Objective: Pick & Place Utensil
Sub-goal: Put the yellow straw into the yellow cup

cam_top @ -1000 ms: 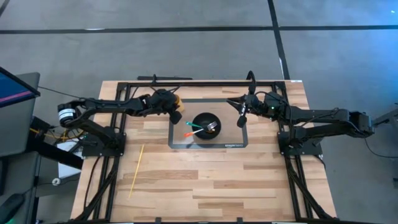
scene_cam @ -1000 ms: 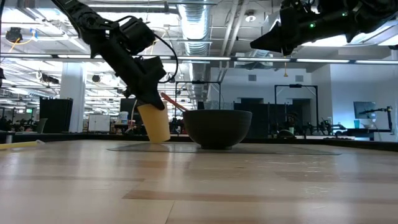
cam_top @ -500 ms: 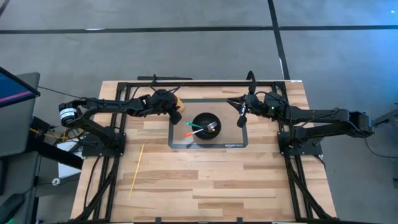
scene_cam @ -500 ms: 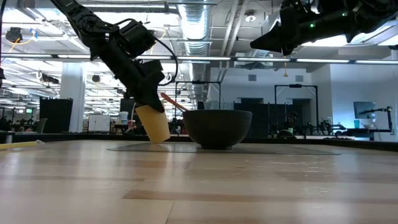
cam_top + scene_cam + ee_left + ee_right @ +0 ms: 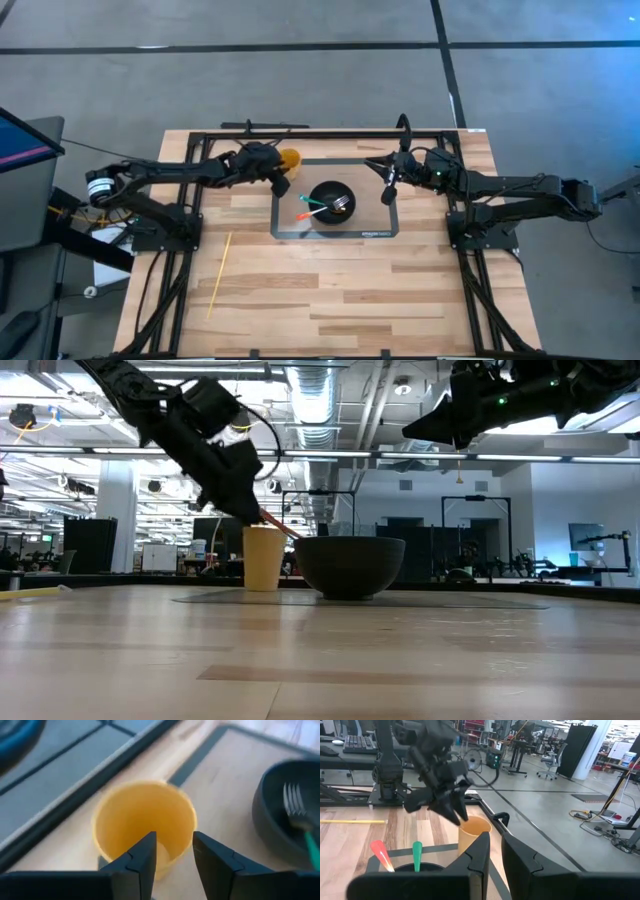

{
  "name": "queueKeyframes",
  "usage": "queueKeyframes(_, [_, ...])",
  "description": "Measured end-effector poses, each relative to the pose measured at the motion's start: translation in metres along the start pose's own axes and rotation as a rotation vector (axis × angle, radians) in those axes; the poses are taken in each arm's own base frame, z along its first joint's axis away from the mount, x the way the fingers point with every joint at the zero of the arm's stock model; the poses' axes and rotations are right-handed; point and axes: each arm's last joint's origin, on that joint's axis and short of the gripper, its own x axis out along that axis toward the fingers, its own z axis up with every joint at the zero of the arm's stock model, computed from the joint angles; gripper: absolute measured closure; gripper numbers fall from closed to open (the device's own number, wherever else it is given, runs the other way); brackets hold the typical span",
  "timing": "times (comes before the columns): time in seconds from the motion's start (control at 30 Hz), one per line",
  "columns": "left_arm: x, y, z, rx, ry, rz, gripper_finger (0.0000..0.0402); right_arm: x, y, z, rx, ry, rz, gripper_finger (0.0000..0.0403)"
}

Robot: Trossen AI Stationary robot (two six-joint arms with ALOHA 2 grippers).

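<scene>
Since the earlier frames the yellow cup (image 5: 263,558) has gone from tilted in the left gripper's grasp to standing upright, and the left gripper (image 5: 278,180) has lifted off it. The desk (image 5: 330,285) carries a grey mat (image 5: 378,226) with a black bowl (image 5: 331,198) at its centre. The cup stands just beside the bowl, at the mat's far left corner. The left gripper hovers just above the cup's rim, its fingers (image 5: 145,857) released and parted, holding nothing. The right gripper (image 5: 388,180) hangs above the mat on the bowl's other side, its fingers (image 5: 477,855) slightly parted and empty. In the bowl lie an orange-handled utensil and a green-handled fork (image 5: 341,203). A yellow stick (image 5: 219,275) lies on the desk well apart from the bowl.
</scene>
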Motion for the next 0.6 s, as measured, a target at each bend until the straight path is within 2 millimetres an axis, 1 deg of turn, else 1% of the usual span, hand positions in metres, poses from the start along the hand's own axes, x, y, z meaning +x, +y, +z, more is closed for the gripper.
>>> queueKeyframes(0.17, [-0.021,0.003,0.013,-0.016,-0.094,0.004,0.027,0.0,0.0,0.0,0.0,0.0,0.0,0.0361])
queueKeyframes(0.3, [-0.039,-0.001,0.021,-0.017,-0.162,-0.022,0.027,0.0,0.0,0.0,0.0,0.0,0.0,0.0361])
queueKeyframes(0.43, [-0.053,-0.014,0.023,0.01,-0.192,-0.105,0.027,0.0,0.0,0.0,0.0,0.0,0.0,0.0361])
queueKeyframes(0.6, [-0.063,-0.039,0.013,0.03,-0.123,-0.202,0.027,0.0,0.0,-0.001,0.0,0.006,0.001,0.0361])
